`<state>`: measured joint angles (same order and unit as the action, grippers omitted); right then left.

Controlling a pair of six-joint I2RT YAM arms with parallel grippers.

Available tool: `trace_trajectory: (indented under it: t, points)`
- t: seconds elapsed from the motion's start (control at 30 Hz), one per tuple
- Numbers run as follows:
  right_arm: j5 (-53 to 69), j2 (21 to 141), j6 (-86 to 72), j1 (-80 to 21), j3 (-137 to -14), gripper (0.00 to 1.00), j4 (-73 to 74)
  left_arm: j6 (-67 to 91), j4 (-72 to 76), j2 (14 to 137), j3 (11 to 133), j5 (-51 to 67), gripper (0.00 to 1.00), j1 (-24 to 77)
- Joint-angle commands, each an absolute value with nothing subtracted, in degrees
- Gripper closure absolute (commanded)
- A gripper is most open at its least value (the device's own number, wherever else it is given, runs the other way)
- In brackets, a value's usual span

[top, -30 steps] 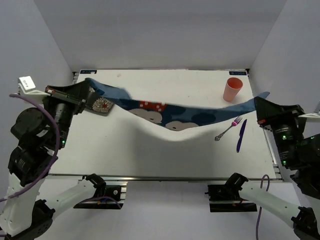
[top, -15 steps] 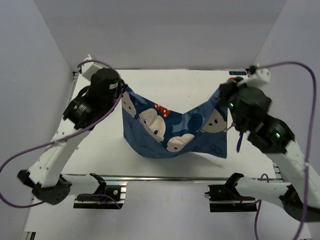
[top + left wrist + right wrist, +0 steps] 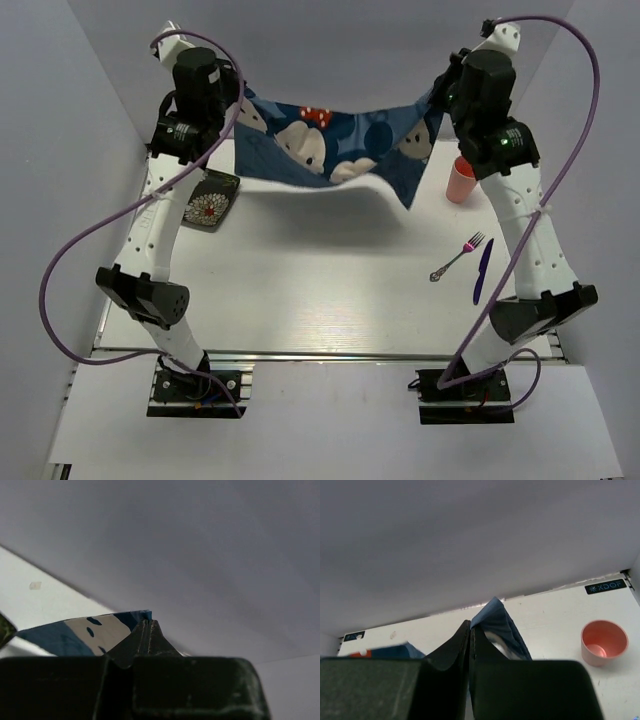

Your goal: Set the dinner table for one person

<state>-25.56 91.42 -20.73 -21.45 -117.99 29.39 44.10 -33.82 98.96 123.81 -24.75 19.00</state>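
A blue cloth mat (image 3: 335,140) with cartoon faces hangs stretched in the air over the far part of the white dinner table (image 3: 320,290). My left gripper (image 3: 243,97) is shut on its left corner, which shows in the left wrist view (image 3: 135,616). My right gripper (image 3: 440,98) is shut on its right corner, which also shows in the right wrist view (image 3: 495,617). The mat sags in the middle. A pink cup (image 3: 461,181), a fork (image 3: 457,257) and a purple knife (image 3: 482,270) lie at the right. A dark flowered plate (image 3: 207,199) lies at the left.
The pink cup also shows in the right wrist view (image 3: 604,641) near the table's far right corner. A metal rail (image 3: 320,353) runs along the near edge. Grey walls close in the far and side edges. Purple cables loop off both arms.
Both arms have swung toward the far side, carrying the mat from over the middle of the table to over the far edge. The dark plate now shows at left.
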Motion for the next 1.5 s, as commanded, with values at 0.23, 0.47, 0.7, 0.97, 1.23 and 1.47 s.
trace_trajectory:
  t: [0.23, 0.47, 0.7, 0.97, 1.23, 1.47]
  points:
    - [-1.1, 74.7, -24.3, -12.7, -73.2, 1.00, 6.5, 38.3, 4.9, 75.1, 74.8, -9.9, 1.00, 15.0]
    - [2.0, 63.2, -28.7, -12.4, -44.2, 0.65, 0.7, 45.2, 8.6, 57.4, 40.6, -5.2, 0.62, 16.4]
    - [0.5, 54.5, -27.3, -12.4, -39.4, 0.11, 2.0, 45.9, -5.3, 34.2, 29.7, -8.0, 0.02, 16.4]
    - [7.0, 78.9, -26.6, -14.1, -53.2, 0.11, 6.5, 44.3, -14.2, 60.9, 45.1, -6.1, 0.02, 15.8]
    - [3.1, 99.0, -25.3, -17.1, -65.1, 0.11, 17.0, 44.6, -26.6, 93.5, 68.3, -2.8, 0.02, 16.4]
    - [-4.2, 101.2, -23.3, -18.2, -64.4, 0.11, 20.1, 47.5, -25.9, 99.1, 62.7, -4.3, 0.02, 16.4]
